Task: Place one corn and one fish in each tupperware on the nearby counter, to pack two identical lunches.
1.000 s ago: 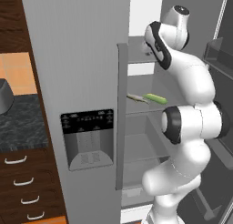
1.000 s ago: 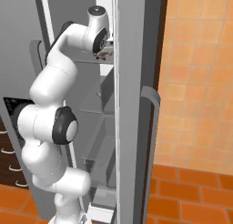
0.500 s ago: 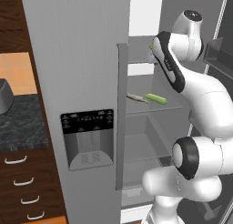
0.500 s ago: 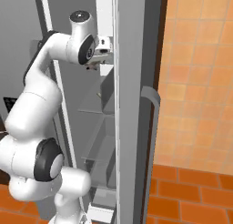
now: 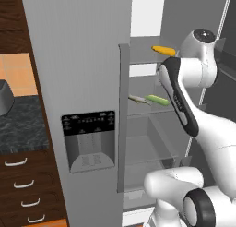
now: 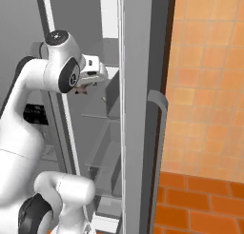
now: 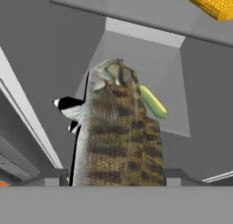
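My gripper [image 7: 113, 180] is shut on the dark brownish fish [image 7: 119, 136], which rises between the finger tips inside the open fridge. In the right base view the gripper [image 6: 85, 88] sits by the upper shelves with the fish [image 6: 81, 90] under the hand. A plain yellow-orange corn [image 5: 163, 50] [image 7: 211, 2] lies on the upper shelf. The husked green corn [image 5: 156, 100] [image 7: 153, 101] lies on the middle shelf beside a pale slender fish [image 5: 137, 99]. The marbled counter [image 5: 20, 127] is at the left. The tupperware is out of view.
The grey fridge door [image 5: 78, 83] with its dispenser panel [image 5: 87, 140] stands between the shelves and the counter. The other door [image 6: 143, 109] with a curved handle [image 6: 159, 133] bounds the right side. A dark grey rounded object [image 5: 3, 98] sits on the counter.
The hand has drawn back from the shelves, leftward and lower in the right base view, with the dark fish still in it. The upper arm has swung along.
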Robot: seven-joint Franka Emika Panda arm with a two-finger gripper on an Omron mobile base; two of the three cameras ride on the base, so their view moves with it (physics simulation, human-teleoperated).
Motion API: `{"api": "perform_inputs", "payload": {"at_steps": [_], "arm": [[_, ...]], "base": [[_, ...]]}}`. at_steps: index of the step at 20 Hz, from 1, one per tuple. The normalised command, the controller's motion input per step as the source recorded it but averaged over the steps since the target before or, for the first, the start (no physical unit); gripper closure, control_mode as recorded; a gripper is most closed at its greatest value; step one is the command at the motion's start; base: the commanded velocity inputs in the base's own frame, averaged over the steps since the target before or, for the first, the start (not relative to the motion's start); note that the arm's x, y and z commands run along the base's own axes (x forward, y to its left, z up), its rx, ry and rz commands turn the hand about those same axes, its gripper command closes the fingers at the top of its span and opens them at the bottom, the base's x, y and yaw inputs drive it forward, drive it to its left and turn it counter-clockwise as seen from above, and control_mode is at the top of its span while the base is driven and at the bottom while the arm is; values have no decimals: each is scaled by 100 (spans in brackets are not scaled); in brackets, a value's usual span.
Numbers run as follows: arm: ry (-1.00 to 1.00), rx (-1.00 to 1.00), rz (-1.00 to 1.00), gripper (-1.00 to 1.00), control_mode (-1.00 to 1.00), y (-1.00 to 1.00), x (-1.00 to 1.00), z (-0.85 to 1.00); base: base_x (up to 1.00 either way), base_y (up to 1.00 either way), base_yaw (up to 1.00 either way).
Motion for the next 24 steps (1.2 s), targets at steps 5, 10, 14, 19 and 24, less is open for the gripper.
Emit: {"api": "perform_inputs", "payload": {"at_steps": [5, 10, 14, 19, 24], "arm": [[-1, 0, 0, 100, -100, 1, -97, -18], [-13, 0, 0, 100, -100, 11, -100, 0], [-6, 0, 0, 100, 100, 10, -50, 0], [0, 0, 0, 100, 100, 0, 0, 0], [0, 0, 0, 100, 100, 0, 0, 0]], "base": [[0, 0, 0], [0, 0, 0], [-50, 23, 0], [-79, 94, 0], [-19, 100, 0]]}}
